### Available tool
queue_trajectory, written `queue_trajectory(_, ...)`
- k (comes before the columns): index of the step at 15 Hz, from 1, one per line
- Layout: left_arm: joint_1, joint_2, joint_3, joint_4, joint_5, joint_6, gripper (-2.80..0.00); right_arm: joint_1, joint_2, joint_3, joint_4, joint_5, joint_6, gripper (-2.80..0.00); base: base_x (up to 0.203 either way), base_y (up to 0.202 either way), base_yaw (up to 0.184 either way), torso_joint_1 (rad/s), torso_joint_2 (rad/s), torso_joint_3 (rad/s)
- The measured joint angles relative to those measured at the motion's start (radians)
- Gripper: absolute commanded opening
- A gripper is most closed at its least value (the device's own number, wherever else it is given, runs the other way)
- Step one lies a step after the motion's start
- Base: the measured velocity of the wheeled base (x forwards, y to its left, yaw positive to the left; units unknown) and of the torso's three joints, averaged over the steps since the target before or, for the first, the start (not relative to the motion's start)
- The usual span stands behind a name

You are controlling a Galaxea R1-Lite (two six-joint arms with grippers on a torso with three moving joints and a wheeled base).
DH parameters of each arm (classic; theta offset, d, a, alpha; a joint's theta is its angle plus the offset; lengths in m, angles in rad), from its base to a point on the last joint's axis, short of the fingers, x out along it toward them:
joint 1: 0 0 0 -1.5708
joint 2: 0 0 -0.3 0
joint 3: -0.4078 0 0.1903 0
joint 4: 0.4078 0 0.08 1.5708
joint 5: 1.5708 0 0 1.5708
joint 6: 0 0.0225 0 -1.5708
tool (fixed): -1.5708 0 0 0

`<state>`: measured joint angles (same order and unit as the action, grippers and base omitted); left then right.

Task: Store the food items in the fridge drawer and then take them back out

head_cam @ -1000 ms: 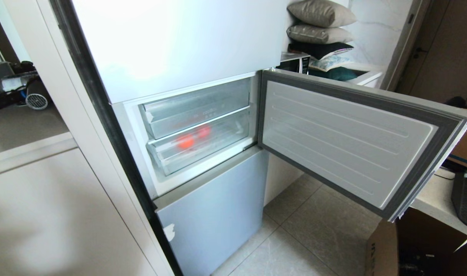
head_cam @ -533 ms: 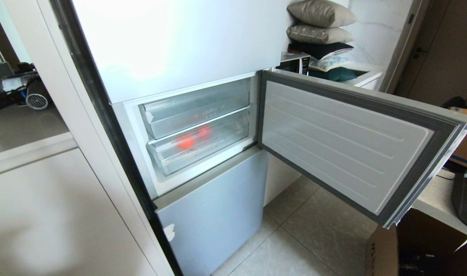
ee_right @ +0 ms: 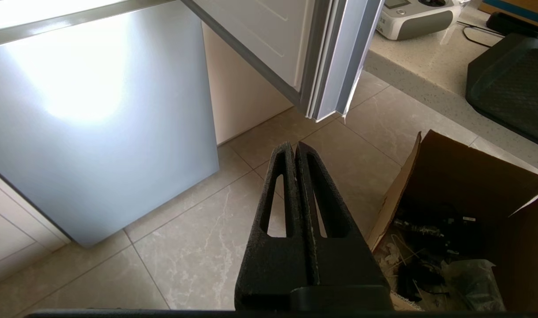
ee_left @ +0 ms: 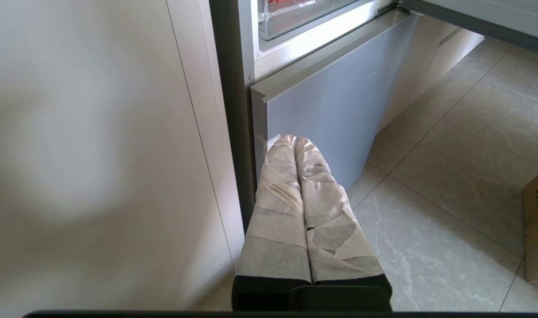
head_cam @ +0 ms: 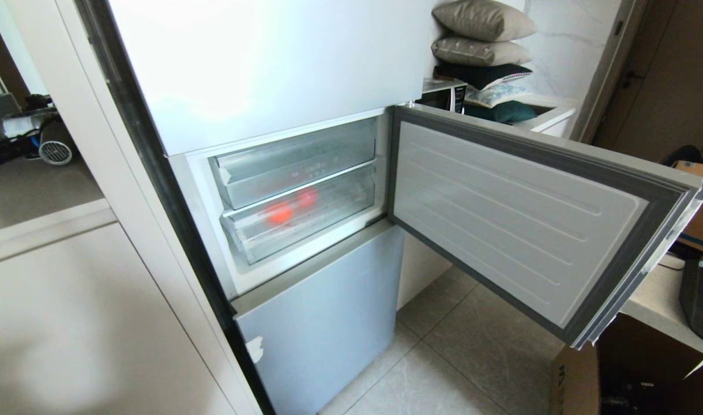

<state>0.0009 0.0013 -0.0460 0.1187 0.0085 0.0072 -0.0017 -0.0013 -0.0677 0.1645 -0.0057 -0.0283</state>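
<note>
Grey-rimmed fridge door (head_cam: 518, 213) swung slightly closer, red food items (head_cam: 290, 207) unmoved

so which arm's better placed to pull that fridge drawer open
Left, probably. The left hand, shut, points at the fridge just below the fridge drawer holding both fruits. The right hand, shut, hangs over floor under the open door.

Your left gripper (ee_left: 295, 140) has two long tapered fingers (ee_left: 277, 198) wrapped in pale, wrinkled tape, with black foam showing at their base. Your right gripper (ee_right: 294, 145) carries bare black fingers (ee_right: 277, 194) of grainy foam-like material, each pierced by a long slot, rising from a black block.
</note>
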Motion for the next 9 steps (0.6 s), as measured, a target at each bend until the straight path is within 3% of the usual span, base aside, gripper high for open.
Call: queue_trajectory(9, 0.000, 0.000, 0.000, 0.000, 0.000, 0.000, -2.80, 0.000, 0.000, 0.000, 0.000, 0.000, 0.000, -2.80, 0.000, 0.000, 0.000, 0.000, 0.00, 0.000)
